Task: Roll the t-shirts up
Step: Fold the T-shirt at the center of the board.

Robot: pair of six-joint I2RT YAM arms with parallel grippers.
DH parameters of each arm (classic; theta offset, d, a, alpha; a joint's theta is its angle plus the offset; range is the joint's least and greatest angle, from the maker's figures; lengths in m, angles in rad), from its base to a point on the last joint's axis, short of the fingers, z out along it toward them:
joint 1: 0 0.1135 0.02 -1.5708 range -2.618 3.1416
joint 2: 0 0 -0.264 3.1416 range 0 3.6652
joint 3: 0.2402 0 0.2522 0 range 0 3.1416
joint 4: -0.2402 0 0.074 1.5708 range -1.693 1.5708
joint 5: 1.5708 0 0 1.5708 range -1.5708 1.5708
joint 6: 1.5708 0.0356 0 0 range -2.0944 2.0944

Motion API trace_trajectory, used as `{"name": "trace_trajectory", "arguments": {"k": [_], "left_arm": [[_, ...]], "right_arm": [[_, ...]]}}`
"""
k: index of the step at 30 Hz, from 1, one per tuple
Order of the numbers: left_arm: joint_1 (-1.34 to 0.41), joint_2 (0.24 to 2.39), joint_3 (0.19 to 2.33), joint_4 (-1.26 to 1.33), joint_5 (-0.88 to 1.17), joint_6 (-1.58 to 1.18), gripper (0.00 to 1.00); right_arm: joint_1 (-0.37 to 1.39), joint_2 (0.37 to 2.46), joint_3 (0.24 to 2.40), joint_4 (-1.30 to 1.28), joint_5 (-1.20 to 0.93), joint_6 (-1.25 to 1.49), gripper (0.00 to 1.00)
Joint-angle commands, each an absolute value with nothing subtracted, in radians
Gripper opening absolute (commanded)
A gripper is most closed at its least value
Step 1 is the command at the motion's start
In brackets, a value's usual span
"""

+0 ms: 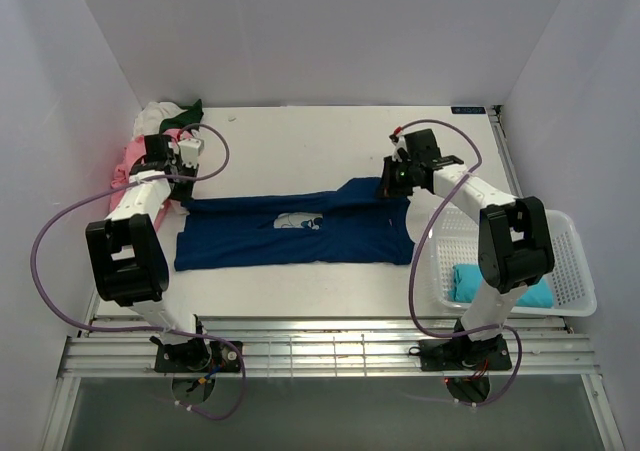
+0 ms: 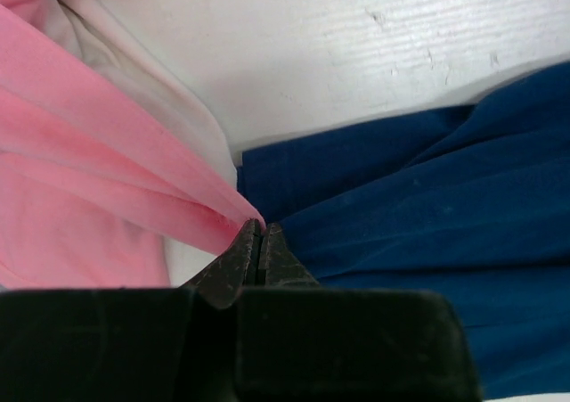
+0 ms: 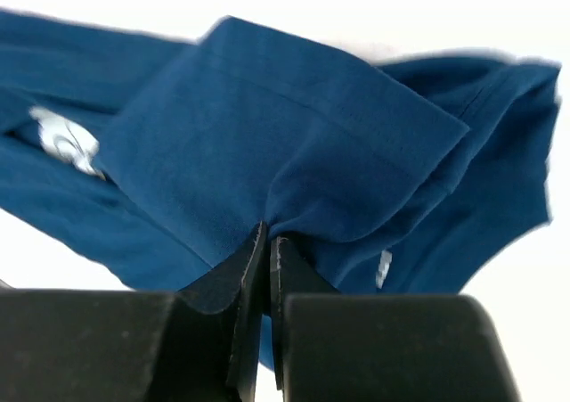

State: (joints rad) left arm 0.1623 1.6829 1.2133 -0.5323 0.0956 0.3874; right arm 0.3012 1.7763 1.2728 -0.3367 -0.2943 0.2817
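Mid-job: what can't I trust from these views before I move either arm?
Left wrist: the left gripper is shut where the pink t-shirt meets the dark blue t-shirt; its own fingers hide which is pinched.
Top view: the right arm covers part of the teal t-shirt in the basket; rolled or not, unclear.
Top view: print too small to read.

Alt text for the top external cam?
A dark blue t-shirt lies folded lengthwise across the white table; the right gripper pinches its far right corner, the left gripper is closed at its left end. Pink, white and green shirts are heaped back left; a white basket holding a teal shirt sits right.
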Motion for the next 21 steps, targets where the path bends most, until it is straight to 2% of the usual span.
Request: {"name": "trace_trajectory", "arguments": {"k": [1,13,15,18,21], "left_arm": [[0.163,1.624,1.18,-0.551,0.094,0.42,0.0],[0.166,1.631,1.08,-0.502,0.031,0.503,0.0],[0.166,1.65,1.071,-0.491,0.023,0.509,0.0],[0.166,1.661,1.069,-0.491,0.021,0.529,0.0],[0.164,1.646,1.065,-0.479,0.069,0.552,0.0]], "right_arm": [[0.301,1.723,1.18,-0.275,-0.308,0.307,0.08],[0.331,1.712,1.026,-0.255,-0.275,0.33,0.09],[0.333,1.721,1.023,-0.259,-0.268,0.342,0.16],[0.334,1.71,1.043,-0.29,-0.236,0.325,0.4],[0.333,1.688,1.094,-0.348,-0.199,0.266,0.48]]}}
